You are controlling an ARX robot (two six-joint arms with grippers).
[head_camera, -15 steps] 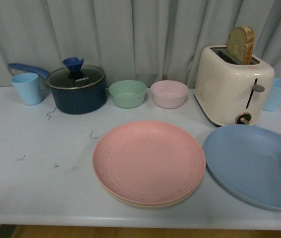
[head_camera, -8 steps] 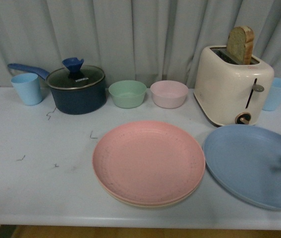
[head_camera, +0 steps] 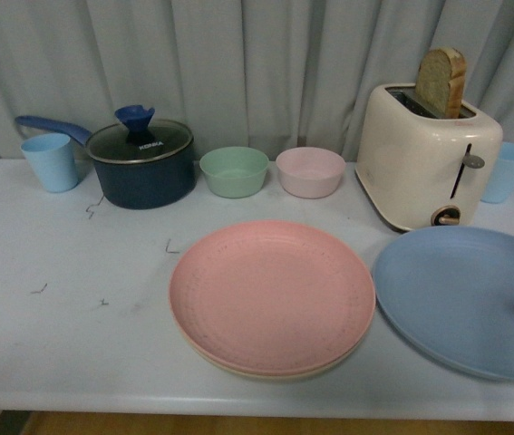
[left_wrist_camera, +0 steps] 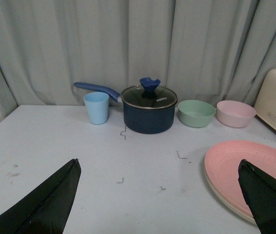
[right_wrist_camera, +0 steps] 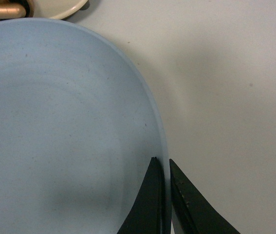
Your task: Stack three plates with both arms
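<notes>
Stacking looks two-thirds done: pink plate (head_camera: 272, 294) sits on cream plate (head_camera: 270, 372) left of the toaster (head_camera: 424, 159), and blue plate (head_camera: 465, 299) lies just in front of it. My right gripper (right_wrist_camera: 167, 168) is nearly closed, pinching the blue rim. My left gripper (left_wrist_camera: 158, 162) gapes wide, empty. Next I'd lift blue clear and carry it onto pink. The pot lid (head_camera: 139, 142) seems to read "KONKA".

Three plates (head_camera: 272, 294) (head_camera: 465, 299), two bowls (head_camera: 234, 171) (head_camera: 310, 171), two cups (head_camera: 51, 161) (head_camera: 508, 170), pot (head_camera: 143, 172), toaster (head_camera: 424, 159), bread slice (head_camera: 441, 82).
</notes>
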